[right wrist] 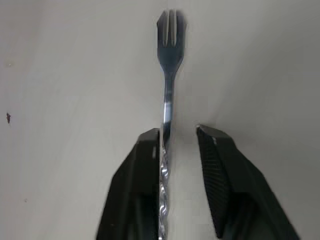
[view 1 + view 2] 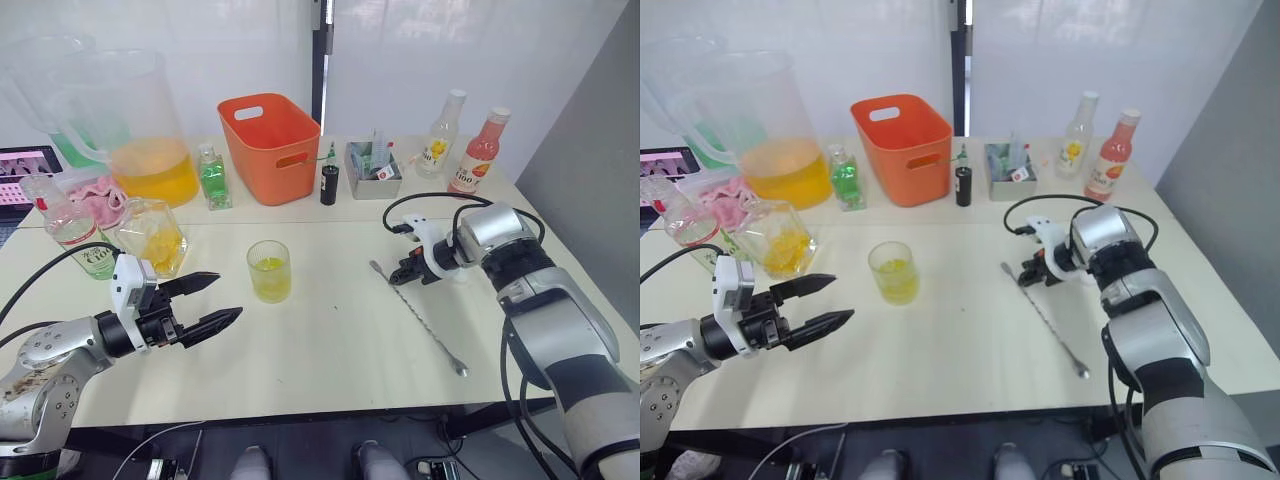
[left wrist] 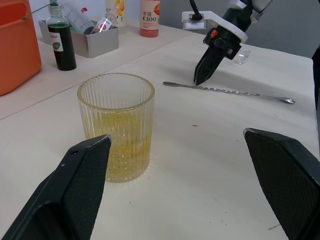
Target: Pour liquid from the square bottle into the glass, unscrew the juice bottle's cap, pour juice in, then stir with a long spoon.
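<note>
Now the right gripper [image 2: 411, 268] hangs at the table [image 2: 330, 340], its 2 black fingers slightly apart and straddling the forked end of the long spoon [image 2: 418, 318]; in the right wrist view one finger touches the twisted shaft while the other stands just clear, so nothing is pinched yet. That spoon lies flat, running from the gripper toward the table's near edge, its small bowl at the far tip. It looks thin, stiff, light and slick, likely to roll or skid, so a hold on the twisted shaft near the fork seems safest. The glass [image 2: 269, 271], ribbed and holding yellow liquid, stands between both arms. The left gripper [image 2: 212, 300] hovers near it, fingers spread wide and empty.
</note>
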Robot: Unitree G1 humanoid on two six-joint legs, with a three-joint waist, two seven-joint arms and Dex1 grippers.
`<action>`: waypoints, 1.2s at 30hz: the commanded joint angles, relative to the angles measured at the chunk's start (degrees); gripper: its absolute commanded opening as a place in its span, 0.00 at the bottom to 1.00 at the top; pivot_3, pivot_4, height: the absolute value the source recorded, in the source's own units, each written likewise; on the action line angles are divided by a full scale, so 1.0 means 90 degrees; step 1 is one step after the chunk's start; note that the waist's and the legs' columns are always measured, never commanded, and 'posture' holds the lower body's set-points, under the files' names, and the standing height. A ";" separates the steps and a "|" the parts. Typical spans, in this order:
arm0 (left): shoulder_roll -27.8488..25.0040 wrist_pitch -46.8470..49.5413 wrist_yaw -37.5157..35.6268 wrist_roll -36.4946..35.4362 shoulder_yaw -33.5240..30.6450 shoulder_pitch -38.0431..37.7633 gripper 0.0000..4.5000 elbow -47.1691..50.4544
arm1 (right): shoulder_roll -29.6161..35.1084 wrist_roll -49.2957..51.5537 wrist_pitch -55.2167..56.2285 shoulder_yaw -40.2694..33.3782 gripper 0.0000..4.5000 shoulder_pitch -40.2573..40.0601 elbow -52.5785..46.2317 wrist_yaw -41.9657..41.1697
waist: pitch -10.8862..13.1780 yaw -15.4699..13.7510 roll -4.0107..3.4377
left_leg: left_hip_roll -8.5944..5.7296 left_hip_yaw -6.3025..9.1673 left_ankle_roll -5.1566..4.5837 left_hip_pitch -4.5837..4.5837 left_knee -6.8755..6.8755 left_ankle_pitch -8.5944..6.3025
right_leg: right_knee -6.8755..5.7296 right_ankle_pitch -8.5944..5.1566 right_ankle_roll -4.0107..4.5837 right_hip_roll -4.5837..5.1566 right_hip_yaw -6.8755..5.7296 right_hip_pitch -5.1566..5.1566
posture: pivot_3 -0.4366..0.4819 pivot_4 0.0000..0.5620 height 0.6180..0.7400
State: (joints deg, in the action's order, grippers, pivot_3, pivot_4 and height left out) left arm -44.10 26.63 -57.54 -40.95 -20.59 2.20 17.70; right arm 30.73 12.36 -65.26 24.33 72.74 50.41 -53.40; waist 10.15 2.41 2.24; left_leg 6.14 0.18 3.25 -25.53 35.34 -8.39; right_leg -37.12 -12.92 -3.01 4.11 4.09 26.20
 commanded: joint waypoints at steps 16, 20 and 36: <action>-0.1242 -0.0623 -0.0977 0.0885 -0.0410 -0.0516 1.00 -0.1554 | 0.1262 0.1394 0.2031 -0.3985 0.99 -0.3622 -0.5869 -0.0315 | -0.0002 -0.0071 -0.0006 | 0.0000 -0.0001 0.0001 0.0003 -0.0016 -0.0001 | 0.0004 -0.0012 -0.0004 0.0004 -0.0002 -0.0001 | 0.48 0.27 0.69; -0.1142 -0.1097 -0.0592 0.1500 -0.0308 -0.0446 1.00 -0.1997 | 0.0649 0.1979 0.2609 -0.4910 0.99 -0.4780 -0.6560 0.0037 | -0.0002 -0.0128 -0.0006 | -0.0004 -0.0003 0.0003 0.0008 -0.0006 0.0000 | 0.0003 -0.0018 -0.0023 0.0008 -0.0001 -0.0003 | 0.48 0.27 0.69; -0.0198 -0.3021 0.0558 0.2252 -0.0870 -0.0776 1.00 -0.3390 | -0.0040 0.1161 0.6510 -0.5843 0.99 -0.8597 -0.6111 0.0481 | -0.0013 -0.0160 0.0000 | -0.0004 -0.0008 0.0020 0.0049 0.0001 0.0012 | 0.0005 -0.0024 -0.0013 0.0011 0.0000 -0.0034 | 0.48 0.27 0.69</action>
State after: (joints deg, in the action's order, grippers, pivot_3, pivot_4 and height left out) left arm -45.78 1.33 -53.31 -20.33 -26.19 -4.59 -12.48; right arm 29.87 23.20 -10.46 -26.22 -4.51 -5.11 -49.43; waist 10.03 0.97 2.23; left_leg 6.11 0.11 3.44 -25.07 35.35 -8.28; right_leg -37.08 -13.14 -3.11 4.21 4.10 25.87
